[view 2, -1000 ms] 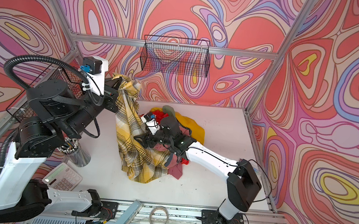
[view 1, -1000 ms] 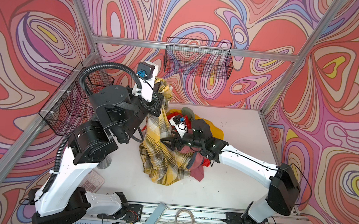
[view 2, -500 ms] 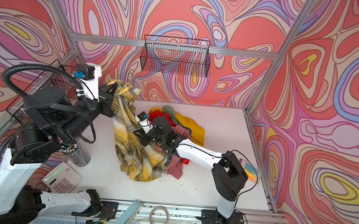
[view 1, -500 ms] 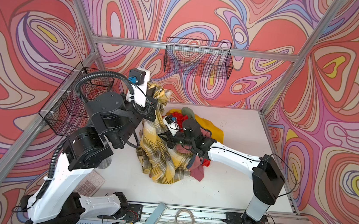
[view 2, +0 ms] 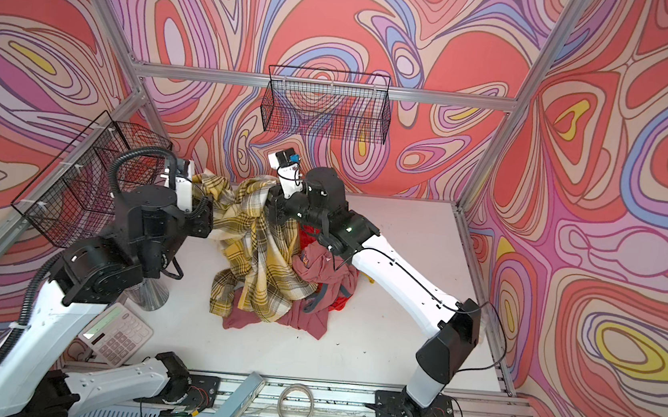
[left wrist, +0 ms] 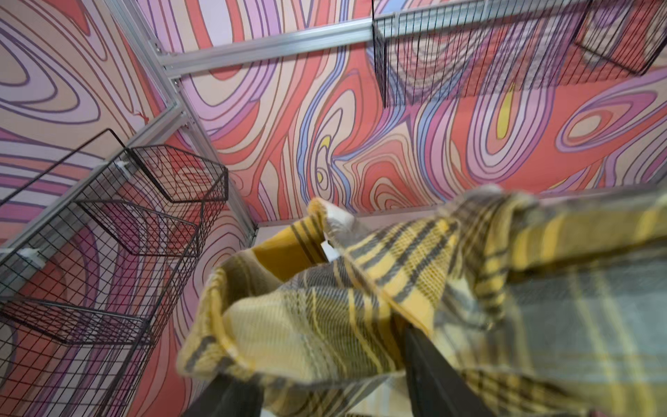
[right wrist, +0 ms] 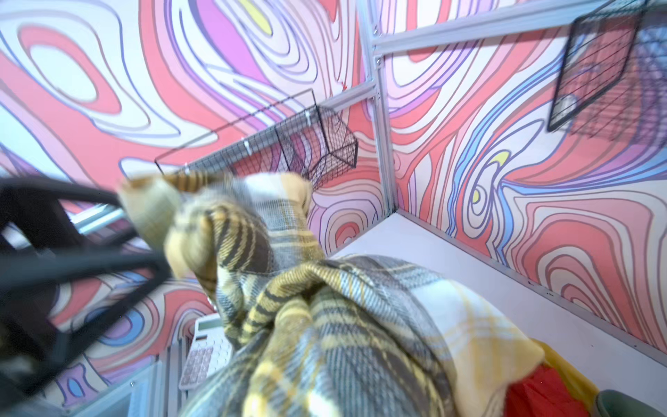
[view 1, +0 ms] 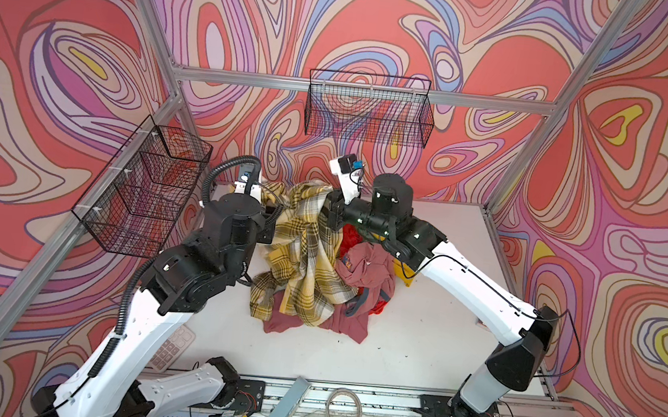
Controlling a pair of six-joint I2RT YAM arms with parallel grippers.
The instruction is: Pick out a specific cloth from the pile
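Inspector: Where is the cloth (view 1: 302,256)?
Officer: Strung between the grippers, tail on the pile (view 1: 364,271); right gripper (view 1: 330,217) clamped on its top fold; left gripper (view 1: 271,222) jaws parted, fabric draped across.

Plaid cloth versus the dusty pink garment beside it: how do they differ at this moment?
The plaid cloth is yellow and cream with dark check lines; the dusty pink garment has no checks. The plaid cloth is held up at its top by the right gripper; the dusty pink garment lies slumped on the table. The plaid cloth drapes over part of the dusty pink garment. Both are soft and crumpled.
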